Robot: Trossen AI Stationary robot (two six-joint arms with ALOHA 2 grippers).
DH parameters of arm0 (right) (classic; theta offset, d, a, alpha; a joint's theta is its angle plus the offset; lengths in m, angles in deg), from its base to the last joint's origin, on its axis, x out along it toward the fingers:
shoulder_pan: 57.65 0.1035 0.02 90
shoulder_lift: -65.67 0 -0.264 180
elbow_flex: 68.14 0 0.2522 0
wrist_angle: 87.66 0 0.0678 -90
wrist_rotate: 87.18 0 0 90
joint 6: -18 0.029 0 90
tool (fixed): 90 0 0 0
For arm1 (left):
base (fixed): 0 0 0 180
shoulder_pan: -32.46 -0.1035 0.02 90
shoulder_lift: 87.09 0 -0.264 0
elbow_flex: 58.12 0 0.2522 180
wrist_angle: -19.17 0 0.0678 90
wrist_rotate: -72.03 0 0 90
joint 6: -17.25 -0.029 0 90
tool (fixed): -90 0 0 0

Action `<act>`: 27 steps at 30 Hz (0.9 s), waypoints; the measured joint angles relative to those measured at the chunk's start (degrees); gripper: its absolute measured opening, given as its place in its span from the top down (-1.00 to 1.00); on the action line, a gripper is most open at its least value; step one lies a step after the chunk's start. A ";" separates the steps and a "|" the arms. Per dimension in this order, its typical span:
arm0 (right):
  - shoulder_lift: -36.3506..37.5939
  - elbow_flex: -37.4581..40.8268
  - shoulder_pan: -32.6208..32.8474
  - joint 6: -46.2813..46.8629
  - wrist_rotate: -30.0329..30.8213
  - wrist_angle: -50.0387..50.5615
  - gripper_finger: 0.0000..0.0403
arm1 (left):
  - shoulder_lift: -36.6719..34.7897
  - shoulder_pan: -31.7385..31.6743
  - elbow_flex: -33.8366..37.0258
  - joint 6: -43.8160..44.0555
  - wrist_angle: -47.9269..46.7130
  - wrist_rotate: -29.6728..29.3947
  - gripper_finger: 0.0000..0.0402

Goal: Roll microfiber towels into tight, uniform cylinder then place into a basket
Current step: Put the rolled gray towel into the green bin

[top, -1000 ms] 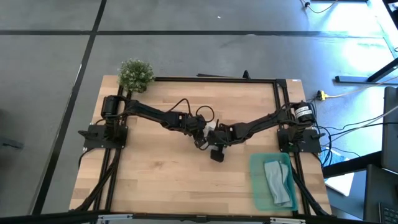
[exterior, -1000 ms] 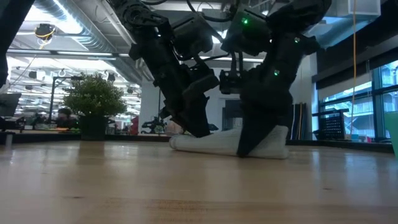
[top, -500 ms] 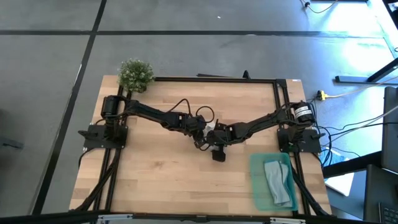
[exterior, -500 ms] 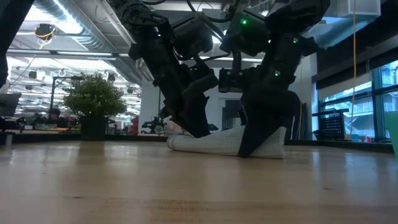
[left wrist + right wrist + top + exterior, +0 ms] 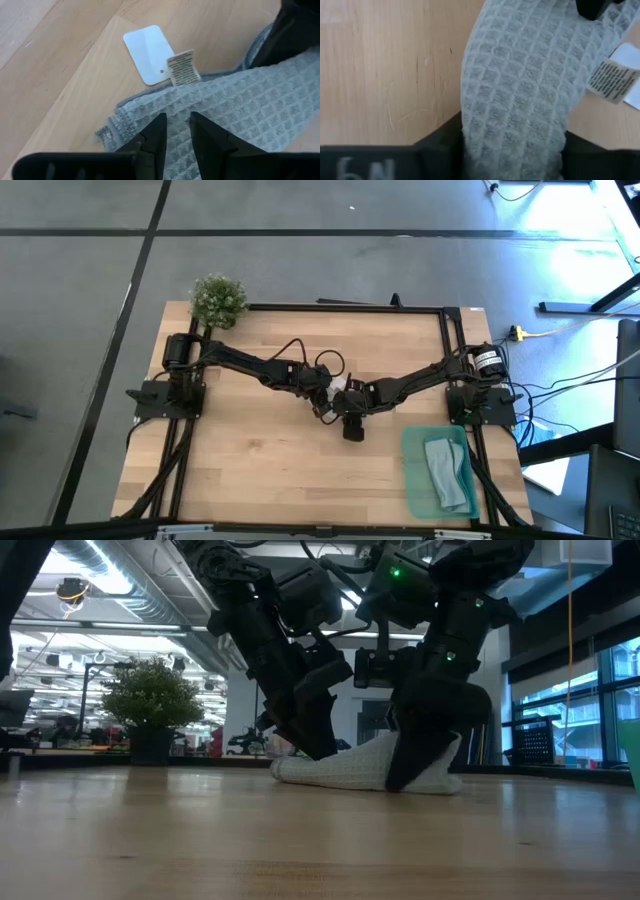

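Left to right across the table. A small bushy plant (image 5: 217, 298) stands at the far left corner, clear of the work.

Left gripper (image 5: 320, 392) sits low at mid-table on one end of the grey towel (image 5: 350, 768). In its wrist view the two fingers (image 5: 156, 134) stand close together, pressed down on the waffle weave; we cannot tell whether any cloth is pinched between them. Two tags lie just beside that end: a pale plastic card (image 5: 149, 53) and a printed care label (image 5: 182, 68).

Right gripper (image 5: 350, 423) is at the towel's other end. Its jaws straddle the towel and clamp it across its width, cloth filling the gap.

Step in hand, as we judge it: folding and rolling the grey towel before the lift to the basket (image 5: 412, 480), which sits at the near right corner with the pale blue towel (image 5: 447, 472) already lying in it.

To do it well, we want both ends held evenly and kept level, since a loose end would let the layers unwind.

Texture: the grey cloth is soft, thick and waffle-gridded, and compresses under the fingers. The basket is translucent green plastic with low walls. The tabletop is pale wood.
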 joint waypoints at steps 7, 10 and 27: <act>0.02 0.00 -0.04 0.02 0.22 -0.07 0.70 | 0.00 0.00 0.00 0.70 -0.03 0.64 0.59; 0.04 0.00 -0.04 0.05 0.22 -0.11 0.80 | 0.00 0.00 0.00 0.62 0.16 1.61 0.59; 0.00 0.00 -1.12 0.24 -3.62 -0.24 0.79 | -3.55 -1.42 0.04 0.71 -0.73 7.25 0.61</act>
